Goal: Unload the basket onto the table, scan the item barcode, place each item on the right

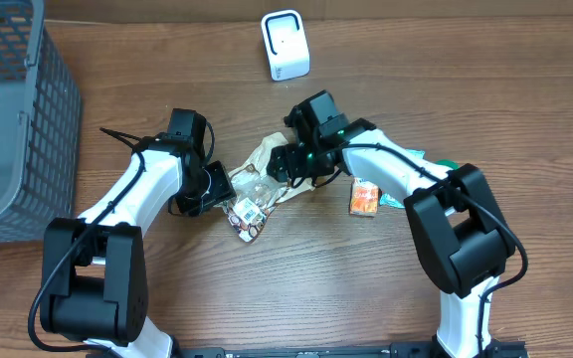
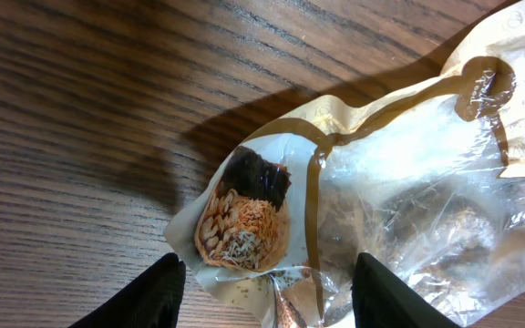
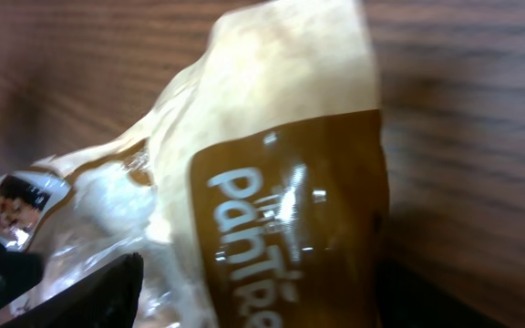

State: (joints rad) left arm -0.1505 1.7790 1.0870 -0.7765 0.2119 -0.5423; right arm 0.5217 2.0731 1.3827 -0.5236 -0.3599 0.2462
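Overhead gives the full count: two arms, two tools, one snack bag point(image 1: 259, 179), one white scanner point(image 1: 286, 45), one grey basket point(image 1: 13, 119), one orange packet point(image 1: 364, 198), and one green thing point(image 1: 444, 164) mostly hidden behind the right arm. The snack bag lies on the counter point(image 1: 386, 298) at mid-frame, between the two tools and well apart from the scanner, which stands at the far edge. The left tool point(image 1: 217, 189) is at the bag's left end and the right tool point(image 1: 285, 164) is at its upper right end. The orange packet lies just beside the right arm, clear of the bag.

Both wrist views show the bag's printed label, a picture of nuts and shredded snack mix, on crinkled clear plastic. In the left one the left tool's fingers point(image 2: 158, 292) stand partly apart with the bag's lower corner between them. I cannot tell whether they press on it.

Only the right wrist view shows the brown band with white lettering, blurred, starting "pantr". The right tool's fingers point(image 3: 98, 292) stand wide apart with that end of the bag between them, and no pinch shows. Neither wrist view takes in the scanner, basket or packet.
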